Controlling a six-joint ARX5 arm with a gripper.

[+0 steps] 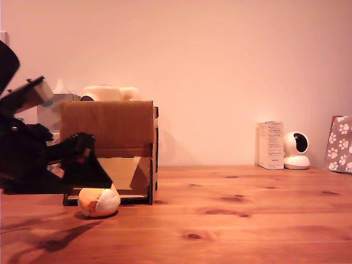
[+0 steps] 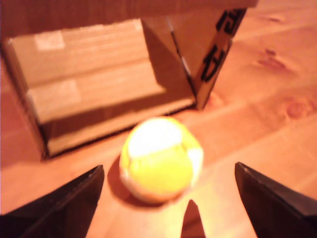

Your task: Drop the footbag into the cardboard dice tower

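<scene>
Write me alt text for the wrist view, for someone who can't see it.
A blurred yellow and white footbag lies on a wooden table, between the two dark fingers of the open hand. Behind it stands the cardboard dice tower, its front opening facing the camera.

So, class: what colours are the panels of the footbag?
Yellow and white in the wrist view; the footbag shows orange and white in the exterior view. Exterior view shows it best.

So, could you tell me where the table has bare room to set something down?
Bare wood runs from the cardboard dice tower to the white box and camera, and across the near edge. It is crowded at the tower's front, where the footbag lies under the open gripper.
</scene>
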